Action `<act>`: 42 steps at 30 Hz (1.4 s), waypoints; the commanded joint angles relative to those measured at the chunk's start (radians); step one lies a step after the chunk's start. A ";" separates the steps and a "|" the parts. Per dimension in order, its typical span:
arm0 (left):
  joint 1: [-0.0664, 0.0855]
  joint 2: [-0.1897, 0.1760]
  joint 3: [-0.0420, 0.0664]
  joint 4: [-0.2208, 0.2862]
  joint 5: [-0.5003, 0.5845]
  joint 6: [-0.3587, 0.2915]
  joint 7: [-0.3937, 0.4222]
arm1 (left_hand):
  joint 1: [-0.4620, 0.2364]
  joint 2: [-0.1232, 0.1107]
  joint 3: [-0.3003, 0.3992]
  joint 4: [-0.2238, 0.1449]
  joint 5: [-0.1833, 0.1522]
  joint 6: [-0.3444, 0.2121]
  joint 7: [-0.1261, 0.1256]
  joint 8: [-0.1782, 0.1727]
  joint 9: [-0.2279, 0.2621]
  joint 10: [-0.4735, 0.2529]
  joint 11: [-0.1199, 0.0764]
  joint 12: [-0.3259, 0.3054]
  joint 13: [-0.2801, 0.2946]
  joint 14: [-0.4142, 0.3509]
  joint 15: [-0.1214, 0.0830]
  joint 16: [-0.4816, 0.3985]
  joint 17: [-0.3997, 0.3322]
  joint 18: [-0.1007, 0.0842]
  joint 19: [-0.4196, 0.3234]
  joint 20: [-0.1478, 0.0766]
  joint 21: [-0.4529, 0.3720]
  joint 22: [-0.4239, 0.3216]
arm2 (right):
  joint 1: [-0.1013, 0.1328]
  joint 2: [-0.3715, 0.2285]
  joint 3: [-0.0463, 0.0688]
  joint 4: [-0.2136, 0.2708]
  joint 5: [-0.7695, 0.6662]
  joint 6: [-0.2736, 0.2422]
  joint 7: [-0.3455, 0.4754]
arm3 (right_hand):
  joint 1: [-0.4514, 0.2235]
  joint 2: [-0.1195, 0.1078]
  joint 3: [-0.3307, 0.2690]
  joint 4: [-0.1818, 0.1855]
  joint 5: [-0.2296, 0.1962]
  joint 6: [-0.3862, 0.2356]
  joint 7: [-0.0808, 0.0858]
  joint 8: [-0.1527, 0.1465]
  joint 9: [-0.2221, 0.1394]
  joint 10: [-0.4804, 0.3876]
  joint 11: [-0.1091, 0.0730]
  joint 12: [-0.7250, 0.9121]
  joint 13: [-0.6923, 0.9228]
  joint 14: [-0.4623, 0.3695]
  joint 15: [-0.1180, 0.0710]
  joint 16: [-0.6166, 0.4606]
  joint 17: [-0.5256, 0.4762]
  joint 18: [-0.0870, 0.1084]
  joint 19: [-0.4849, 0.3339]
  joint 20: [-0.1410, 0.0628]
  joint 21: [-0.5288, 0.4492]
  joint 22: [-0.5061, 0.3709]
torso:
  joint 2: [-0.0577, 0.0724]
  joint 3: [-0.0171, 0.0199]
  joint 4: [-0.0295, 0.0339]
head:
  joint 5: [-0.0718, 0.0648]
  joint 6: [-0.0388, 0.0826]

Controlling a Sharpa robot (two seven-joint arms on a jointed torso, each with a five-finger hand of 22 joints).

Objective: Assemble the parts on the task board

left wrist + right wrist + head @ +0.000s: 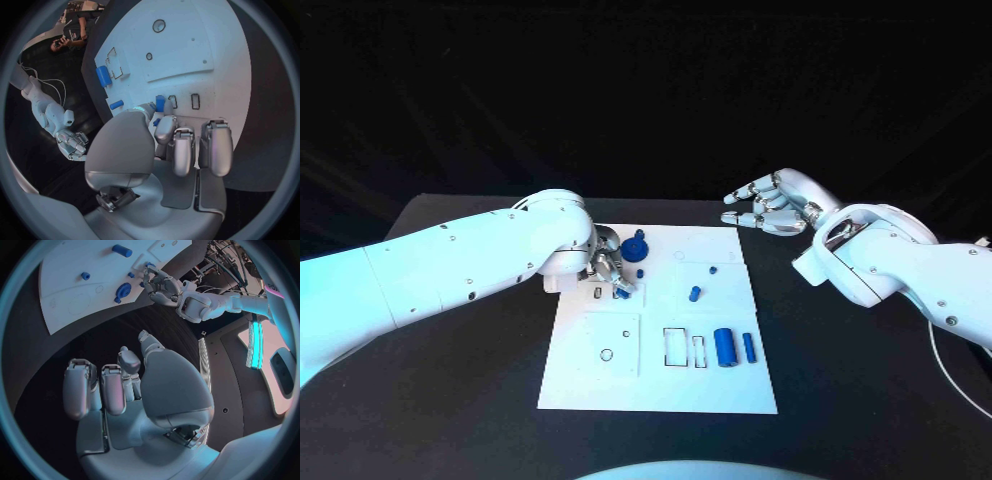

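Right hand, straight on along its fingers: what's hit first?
Likely nothing soon. The right hand hovers off the board's far right corner, fingers pointing left over bare table beyond the board's far edge. Depth unclear.

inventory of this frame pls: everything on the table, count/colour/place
task board: 1, white, middle of the black table
large cylinder: 1, blue, lying near the board's right edge
slim cylinder: 1, blue, right beside the large one
round knobbed part: 1, blue, board's far left area
small parts: 3, blue, mid board, one farther at
small part: 1, blue, at the left hand's fingertips
table: 1, black
left hand: silver, on the board's far left, fingers on a small part
right hand: silver, raised off the board's far right corner, holding nothing
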 commanded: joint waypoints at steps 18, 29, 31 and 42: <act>-0.040 -0.117 0.003 0.133 -0.048 -0.306 0.030 | -0.046 -0.010 0.231 -0.197 -0.008 0.008 -0.001 0.014 0.019 0.016 -0.001 0.007 0.011 0.105 0.004 0.003 0.263 -0.005 0.045 0.004 -0.003 0.102 | -0.001 -0.005 0.000 -0.001 -0.008 0.010 0.003 | 0.006 0.000 -0.007 0.004 0.005 0.006 0.001 0.003 -0.001 -0.003 -0.006 0.005 -0.001 0.064 0.000 -0.007 0.068 -0.010 -0.003 -0.003 -0.004 -0.001 | -0.005 0.0097 0.0177 | 0.001 -0.004; -0.076 -0.115 0.003 0.130 -0.113 -0.331 0.032 | -0.049 -0.012 0.236 -0.198 -0.009 0.010 -0.002 0.015 0.021 0.018 -0.002 0.009 0.013 0.105 0.004 0.003 0.263 -0.005 0.047 0.004 -0.001 0.105 | -0.001 -0.005 0.000 -0.002 -0.007 0.012 0.004 | 0.006 0.000 -0.007 0.004 0.005 0.006 0.001 0.003 -0.001 -0.003 -0.006 0.005 -0.001 0.064 0.000 -0.007 0.068 -0.010 -0.003 -0.003 -0.004 -0.001 | -0.004 0.0093 0.0154 | 0.002 -0.007; -0.078 -0.113 0.003 0.129 -0.116 -0.324 0.031 | -0.049 -0.012 0.236 -0.198 -0.009 0.010 -0.002 0.015 0.021 0.018 -0.002 0.009 0.013 0.105 0.004 0.003 0.263 -0.005 0.047 0.004 -0.001 0.105 | -0.001 -0.005 0.000 -0.002 -0.006 0.013 0.004 | 0.006 0.000 -0.007 0.004 0.005 0.006 0.001 0.003 -0.001 -0.003 -0.006 0.005 -0.001 0.064 0.000 -0.007 0.068 -0.010 -0.003 -0.003 -0.004 -0.001 | -0.004 0.0092 0.0161 | 0.002 -0.008; -0.082 -0.106 0.002 0.132 -0.119 -0.301 0.029 | -0.052 -0.013 0.240 -0.199 -0.009 0.010 -0.002 0.016 0.022 0.020 -0.002 0.010 0.014 0.105 0.003 0.003 0.263 -0.005 0.046 0.004 -0.003 0.103 | -0.001 -0.004 0.000 -0.003 -0.006 0.015 0.005 | 0.005 0.000 -0.008 0.005 0.005 0.006 0.002 0.003 -0.001 -0.003 -0.006 0.004 -0.002 0.064 0.000 -0.007 0.068 -0.010 -0.003 -0.003 -0.004 -0.001 | -0.004 0.0094 0.0162 | 0.004 -0.011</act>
